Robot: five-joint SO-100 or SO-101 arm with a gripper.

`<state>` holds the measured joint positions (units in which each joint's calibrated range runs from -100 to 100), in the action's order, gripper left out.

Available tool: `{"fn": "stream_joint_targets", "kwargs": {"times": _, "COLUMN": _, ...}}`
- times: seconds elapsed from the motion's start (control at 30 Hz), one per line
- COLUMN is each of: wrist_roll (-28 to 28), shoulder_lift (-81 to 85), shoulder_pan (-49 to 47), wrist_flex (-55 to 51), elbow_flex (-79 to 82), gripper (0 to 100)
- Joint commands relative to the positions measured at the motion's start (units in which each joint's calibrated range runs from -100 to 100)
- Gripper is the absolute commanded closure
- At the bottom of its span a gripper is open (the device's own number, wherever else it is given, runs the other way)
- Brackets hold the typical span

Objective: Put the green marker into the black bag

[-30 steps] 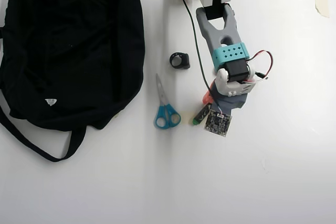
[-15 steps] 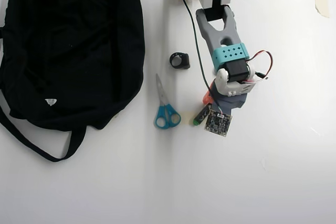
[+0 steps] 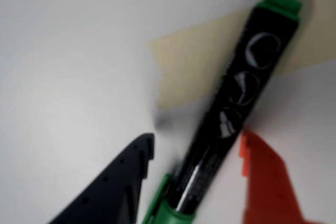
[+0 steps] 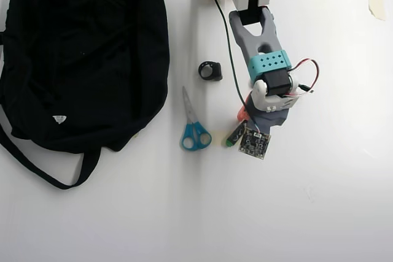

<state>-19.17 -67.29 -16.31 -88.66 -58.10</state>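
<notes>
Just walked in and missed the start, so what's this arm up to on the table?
The arm has its claw down over the green marker, dark finger on one side and orange finger on the other, not visibly clamped. The marker lies on the white table. The black bag sits far left in the overhead view, beyond the scissors.

In the overhead view the bag [image 4: 80, 59] lies at the table's [image 4: 319, 213] left. Right of it lie the scissors [image 4: 193, 126]. The marker [image 4: 234, 134] lies further right, under the claw [image 4: 249, 128].
</notes>
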Motion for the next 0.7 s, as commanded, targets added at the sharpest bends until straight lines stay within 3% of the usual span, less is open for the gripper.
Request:
{"fn": "stream_joint_targets", "kwargs": {"times": 0.0, "wrist_roll": 0.08, "shoulder_lift": -2.59, "shoulder_pan": 0.53, "wrist_flex": -0.74, "elbow_flex": 0.95, "gripper": 85}}
{"fn": "stream_joint_targets", "kwargs": {"times": 0.67, "wrist_roll": -0.23, "shoulder_lift": -2.59, "shoulder_pan": 0.60, "wrist_flex": -1.95, "elbow_flex": 0.95, "gripper": 93}}
